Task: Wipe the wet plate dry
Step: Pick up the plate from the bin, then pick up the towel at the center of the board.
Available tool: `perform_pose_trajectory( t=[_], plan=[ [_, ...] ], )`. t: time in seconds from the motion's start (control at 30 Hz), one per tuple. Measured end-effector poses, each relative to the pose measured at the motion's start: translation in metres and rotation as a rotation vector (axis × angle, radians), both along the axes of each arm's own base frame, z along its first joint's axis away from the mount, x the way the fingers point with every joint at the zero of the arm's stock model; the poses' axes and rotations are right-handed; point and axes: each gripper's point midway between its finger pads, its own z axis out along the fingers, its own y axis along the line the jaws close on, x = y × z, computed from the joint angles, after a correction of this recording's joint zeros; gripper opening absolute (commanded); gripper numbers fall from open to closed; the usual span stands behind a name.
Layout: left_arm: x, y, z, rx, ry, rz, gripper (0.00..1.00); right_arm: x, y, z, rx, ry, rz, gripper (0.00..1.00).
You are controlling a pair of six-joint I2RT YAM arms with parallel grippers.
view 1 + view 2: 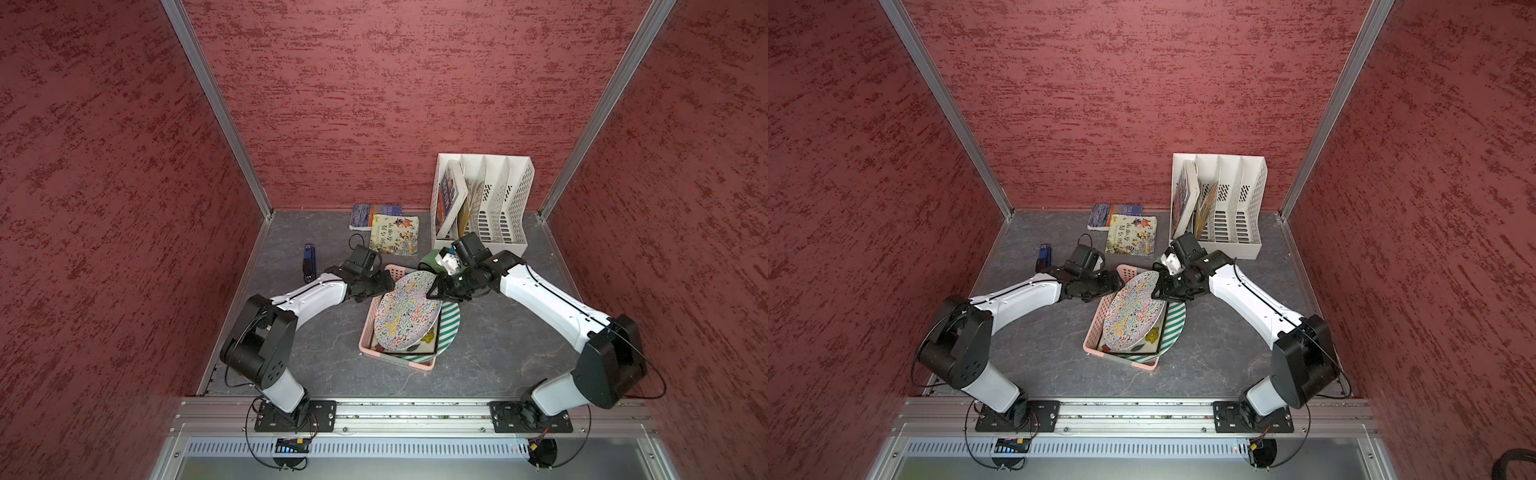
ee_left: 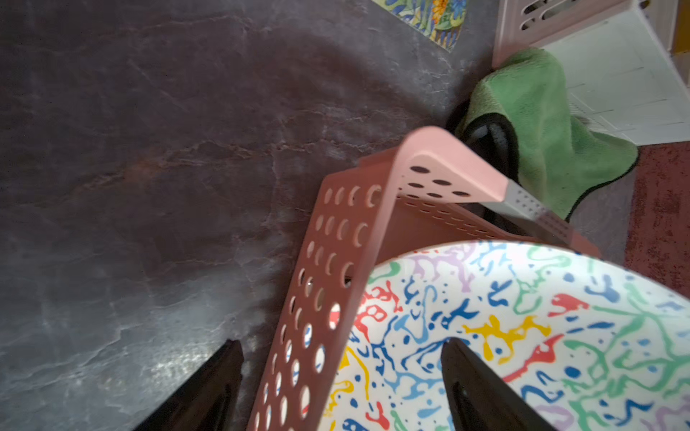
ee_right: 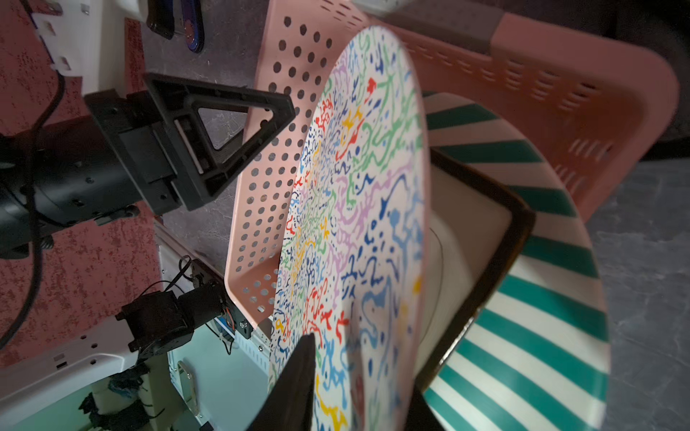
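The grey surface (image 1: 311, 357) carries a pink perforated basket (image 1: 368, 328) at its middle. In the basket, several dishes are stacked on a slant. Uppermost is the squiggle-patterned plate (image 1: 405, 316), which I take to be the wet one. It is tilted, with its far rim raised and its near rim down in the basket. It leans over a black-edged square dish (image 3: 496, 239) and a green-striped plate (image 1: 451, 320).

The green cloth (image 2: 541, 123) lies crumpled on the surface just beyond the basket's far corner, beside the white file rack (image 1: 511, 199), and neither arm touches it.

The right tool (image 3: 364, 369) is clenched on the patterned plate's raised rim, with one finger against each face. The left tool (image 2: 340, 343) is released and spread wide. One finger is outside the basket wall and the other is over the plate's face (so closing here would catch the wall as well).

The step in hand looks like getting the plate out of the basket, and no wiping has begun. Next, the plate needs lifting clear of the wall and the dishes under it, kept steady by its rim. The free left tool must then go for the cloth.
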Motion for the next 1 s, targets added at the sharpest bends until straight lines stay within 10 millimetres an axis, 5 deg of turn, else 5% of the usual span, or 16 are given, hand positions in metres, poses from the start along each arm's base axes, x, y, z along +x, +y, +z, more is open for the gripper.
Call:
perform_pose_trajectory(
  t=[0.07, 0.17, 0.37, 0.5, 0.6, 0.7, 0.83, 1.0],
  plan=[
    [0.003, -0.001, 0.013, -0.016, -0.037, 0.005, 0.88, 0.003, 0.002, -0.007, -0.007, 0.009, 0.004, 0.24],
    [0.008, 0.004, 0.042, -0.024, -0.113, 0.031, 0.93, 0.006, 0.005, -0.012, -0.001, 0.016, 0.005, 0.02],
    [0.028, 0.009, 0.122, -0.023, -0.256, 0.079, 0.95, 0.011, 0.011, 0.017, 0.047, -0.078, 0.016, 0.00],
    [0.040, -0.006, 0.193, -0.041, -0.382, 0.060, 0.90, 0.012, -0.007, 0.068, 0.053, -0.251, -0.045, 0.00],
    [0.038, -0.033, 0.224, -0.049, -0.451, 0.024, 0.82, 0.015, -0.045, 0.127, 0.018, -0.456, -0.217, 0.00],
    [0.035, -0.081, 0.226, -0.019, -0.466, -0.053, 0.82, 0.017, -0.118, 0.180, -0.080, -0.635, -0.533, 0.00],
    [0.046, -0.166, 0.194, 0.072, -0.468, -0.207, 0.82, 0.002, -0.202, 0.202, -0.247, -0.739, -0.856, 0.00],
    [0.075, -0.259, 0.128, 0.205, -0.477, -0.371, 0.81, -0.011, -0.233, 0.197, -0.368, -0.735, -0.952, 0.00]
  ],
)
